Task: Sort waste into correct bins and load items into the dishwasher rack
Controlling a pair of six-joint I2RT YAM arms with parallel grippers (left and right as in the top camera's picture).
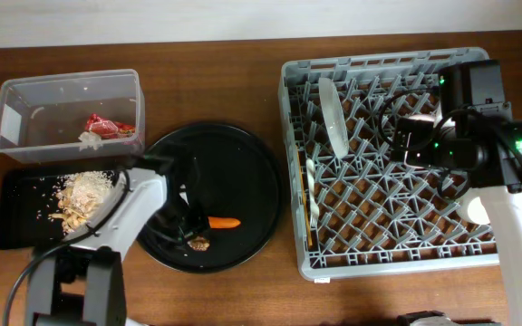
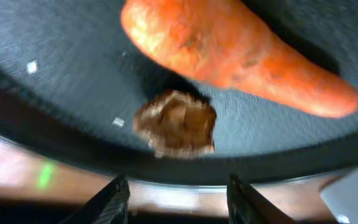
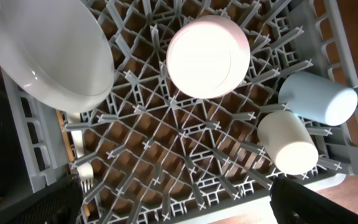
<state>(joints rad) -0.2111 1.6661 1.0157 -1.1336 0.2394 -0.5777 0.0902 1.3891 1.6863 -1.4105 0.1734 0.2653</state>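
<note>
A small orange carrot (image 1: pixel 225 222) (image 2: pixel 229 50) and a brown lump (image 1: pixel 199 243) (image 2: pixel 176 123) lie on the round black tray (image 1: pixel 252 181). My left gripper (image 2: pixel 178 186) hovers low just before the lump, open, nothing between its fingers. The grey dishwasher rack (image 1: pixel 478 258) holds an upright plate (image 1: pixel 333 113) (image 3: pixel 42 50), a white fork (image 3: pixel 79 158), an upturned pink bowl (image 3: pixel 208 56) and a light-blue cup (image 3: pixel 319 98). Above the rack my right gripper (image 3: pixel 176 199) stands wide open and empty.
The clear box (image 1: pixel 25 95) at the back left holds a red wrapper (image 1: pixel 107 127) and white tissue (image 1: pixel 91 140). In front of it, the shallow black tray (image 1: pixel 16 208) carries beige food scraps (image 1: pixel 84 195). A white cup (image 3: pixel 288 143) lies in the rack.
</note>
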